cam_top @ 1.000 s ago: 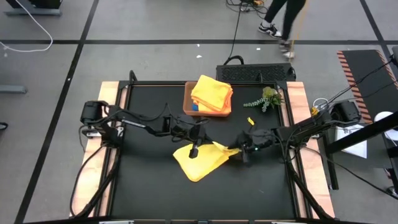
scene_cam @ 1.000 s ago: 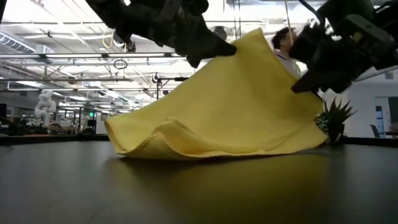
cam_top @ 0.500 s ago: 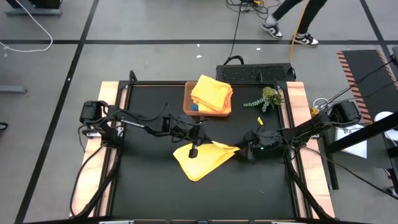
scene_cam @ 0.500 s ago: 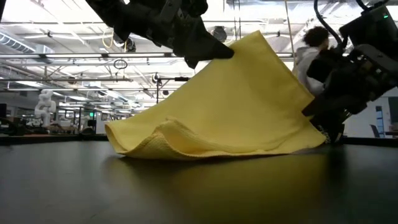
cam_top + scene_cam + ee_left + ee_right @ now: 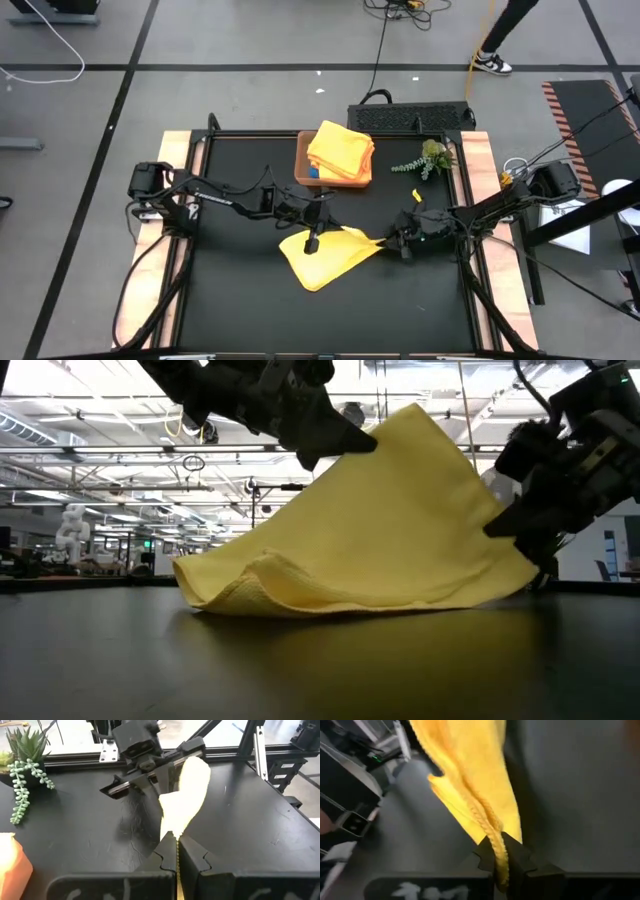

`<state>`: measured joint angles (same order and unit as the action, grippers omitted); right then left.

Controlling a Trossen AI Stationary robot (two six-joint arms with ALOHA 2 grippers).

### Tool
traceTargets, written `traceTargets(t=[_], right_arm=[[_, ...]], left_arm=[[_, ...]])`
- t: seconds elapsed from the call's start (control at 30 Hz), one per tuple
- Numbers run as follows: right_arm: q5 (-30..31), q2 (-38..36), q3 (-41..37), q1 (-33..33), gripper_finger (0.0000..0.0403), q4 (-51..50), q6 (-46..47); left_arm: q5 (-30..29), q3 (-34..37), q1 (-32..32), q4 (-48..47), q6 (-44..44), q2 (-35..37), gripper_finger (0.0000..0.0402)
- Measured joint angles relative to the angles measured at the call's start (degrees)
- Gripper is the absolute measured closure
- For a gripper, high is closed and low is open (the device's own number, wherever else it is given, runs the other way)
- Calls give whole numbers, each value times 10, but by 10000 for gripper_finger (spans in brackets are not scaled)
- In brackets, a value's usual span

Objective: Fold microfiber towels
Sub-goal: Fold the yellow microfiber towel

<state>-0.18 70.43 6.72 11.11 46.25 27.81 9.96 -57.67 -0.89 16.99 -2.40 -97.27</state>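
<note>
Mid-table, the yellow towel [image 5: 325, 257] is clamped by both the left pincer [image 5: 312, 243] and right pincer [image 5: 391, 243], lifted like a tent.

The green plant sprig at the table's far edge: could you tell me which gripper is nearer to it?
Right. The right gripper, shut on the yellow towel, sits just short of the plant sprig; the left gripper, holding another corner, is farther off.

Right claw [image 5: 498, 857] clamped on yellow towel [image 5: 470, 775] edge, black table [image 5: 570, 785]
</note>
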Motion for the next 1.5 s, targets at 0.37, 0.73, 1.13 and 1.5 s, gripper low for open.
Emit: traceTargets(t=[0.37,0.73,1.13,1.5], right_arm=[[-15,0,11,76,402,97,19],[40,-6,118,96,402,-169,53],[152,-85,216,96,403,-476,87],[184,-138,223,96,403,-601,135]], left_arm=[[5,0,-14,-10,51,0,401],[-90,0,-8,-74,19,-1,401],[-54,9,57,-18,-22,-41,401],[-59,9,64,28,-29,-49,401]])
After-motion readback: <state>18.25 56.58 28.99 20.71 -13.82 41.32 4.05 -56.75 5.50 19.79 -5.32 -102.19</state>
